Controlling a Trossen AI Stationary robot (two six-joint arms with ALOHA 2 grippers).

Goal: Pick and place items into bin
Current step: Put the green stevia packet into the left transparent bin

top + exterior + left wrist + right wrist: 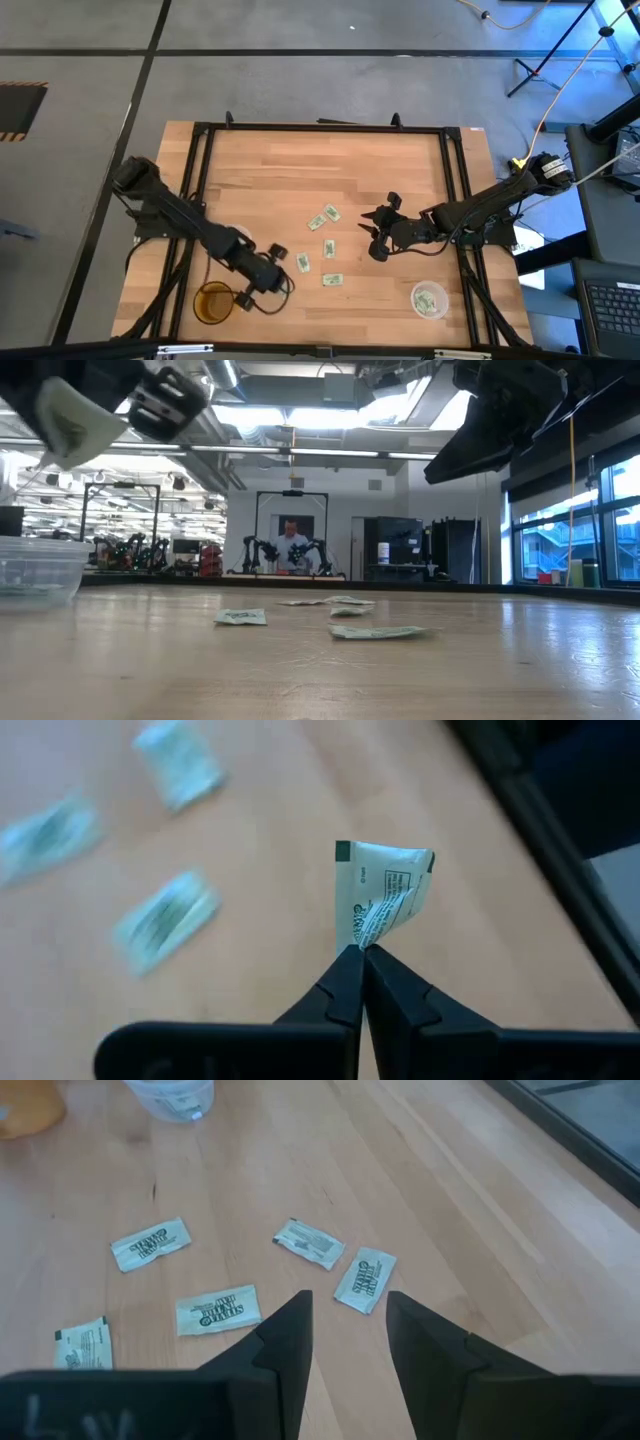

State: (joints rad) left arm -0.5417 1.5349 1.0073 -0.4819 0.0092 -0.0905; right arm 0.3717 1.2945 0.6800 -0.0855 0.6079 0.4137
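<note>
Mid-task: we see the left gripper [360,952] pinching one packet [383,892] shut; the right gripper [348,1325] gapes above five packets [365,1279] left on the worktop [280,170].

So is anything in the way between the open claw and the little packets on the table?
Nothing visible. The right gripper hangs open above the packets, with only bare table around them.

Pale green-and-white packets [150,1243] (dark print) on light wood table [420,1170]
</note>
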